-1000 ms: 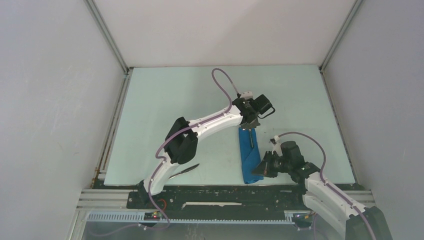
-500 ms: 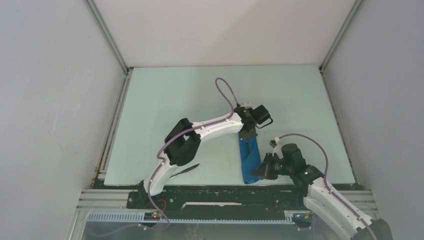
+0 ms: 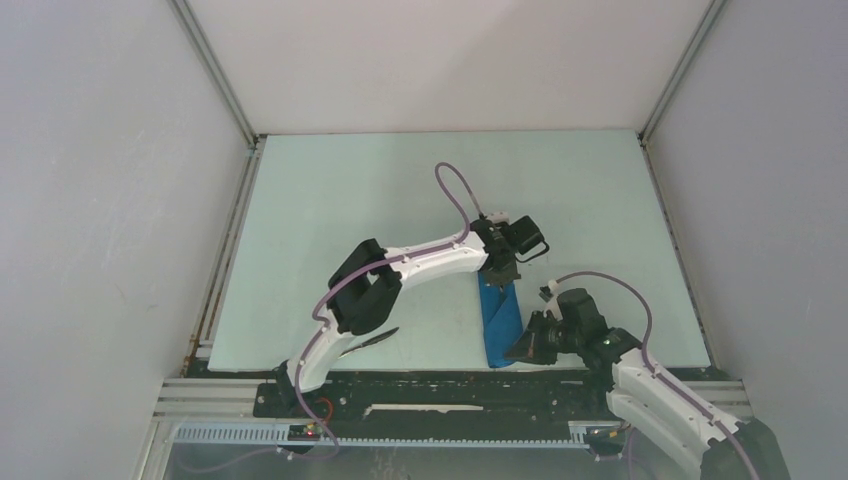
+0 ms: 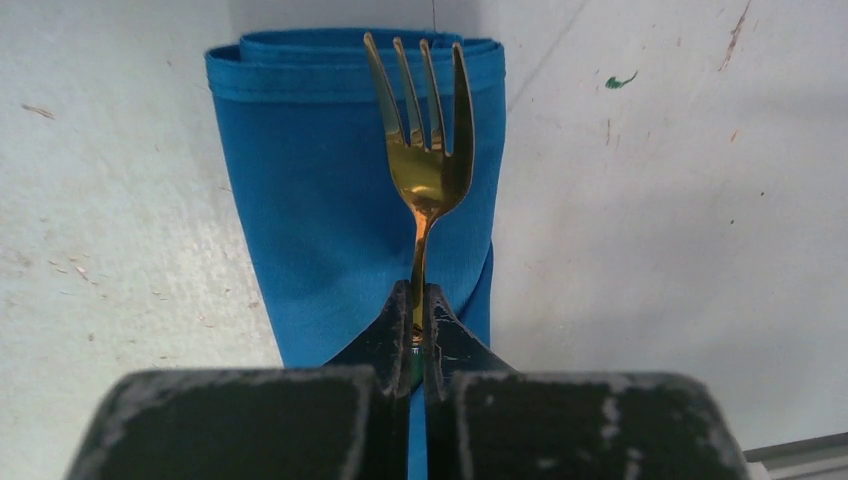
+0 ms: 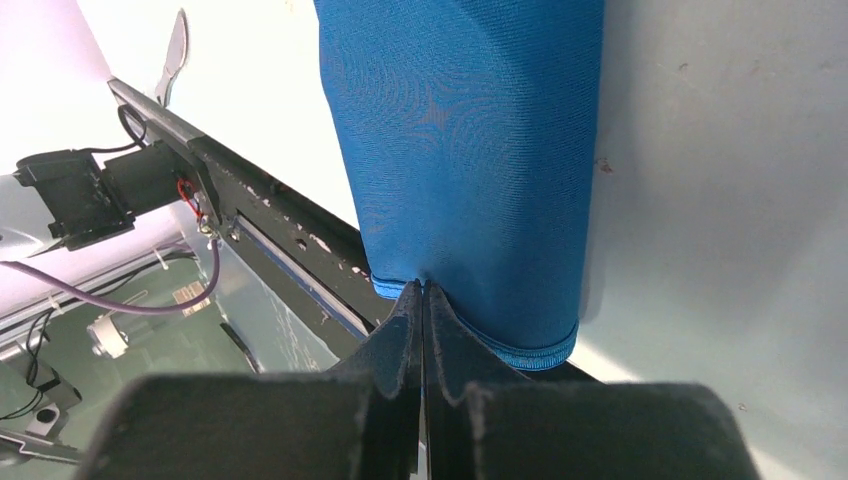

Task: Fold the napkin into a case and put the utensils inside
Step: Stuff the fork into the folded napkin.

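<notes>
Two grippers, both clenched. Left gripper (image 3: 500, 279), at the 12 o'clock end of the case (image 3: 499, 326): fork (image 4: 425, 170) gripped by its handle, laid along the case's 12-to-6 axis. Right gripper (image 5: 422, 295): pinched on the 6 o'clock edge.

My left claw (image 4: 417, 330) has the fork (image 4: 425, 170) above the case (image 3: 500, 325); my right claw (image 5: 422, 300) grips the case's near end. The knife (image 3: 370, 342) lies on the bench (image 3: 350, 200), left of the case.

right gripper (image 5: 421, 292) pinches the case (image 5: 470, 140) at its hem.
</notes>
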### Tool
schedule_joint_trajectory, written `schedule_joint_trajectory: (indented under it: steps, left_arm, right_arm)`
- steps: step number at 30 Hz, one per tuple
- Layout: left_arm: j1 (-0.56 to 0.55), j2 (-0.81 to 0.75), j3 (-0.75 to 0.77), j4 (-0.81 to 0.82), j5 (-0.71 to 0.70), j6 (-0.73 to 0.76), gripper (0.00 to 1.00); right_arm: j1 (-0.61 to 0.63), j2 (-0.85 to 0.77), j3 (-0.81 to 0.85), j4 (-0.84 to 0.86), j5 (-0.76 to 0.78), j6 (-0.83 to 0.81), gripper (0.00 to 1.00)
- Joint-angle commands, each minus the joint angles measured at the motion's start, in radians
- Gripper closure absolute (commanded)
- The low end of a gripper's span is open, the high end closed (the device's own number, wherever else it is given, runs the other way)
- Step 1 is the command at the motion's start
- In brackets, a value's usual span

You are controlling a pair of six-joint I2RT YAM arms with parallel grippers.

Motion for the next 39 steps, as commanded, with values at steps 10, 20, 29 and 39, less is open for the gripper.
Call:
schedule_joint_trajectory:
  steps: [10,20,29,39]
  left_arm:
    - [-0.029,-0.104,-0.087,0.064,0.052,-0.070,1.00]
    - [-0.046,-0.136,-0.128,0.074,0.028,-0.131,1.00]
    - [-0.052,-0.128,-0.131,0.083,0.039,-0.165,1.00]
    - [-0.052,-0.125,-0.159,0.145,0.081,-0.167,1.00]
  right_arm:
    - [0.011,0.001,-0.020,0.046,0.039,0.008,1.00]
    - [0.012,0.004,-0.031,0.064,0.039,0.014,1.00]
    - [0.013,0.005,-0.031,0.066,0.035,0.009,1.00]
    - [0.013,0.004,-0.027,0.076,0.025,0.006,1.00]
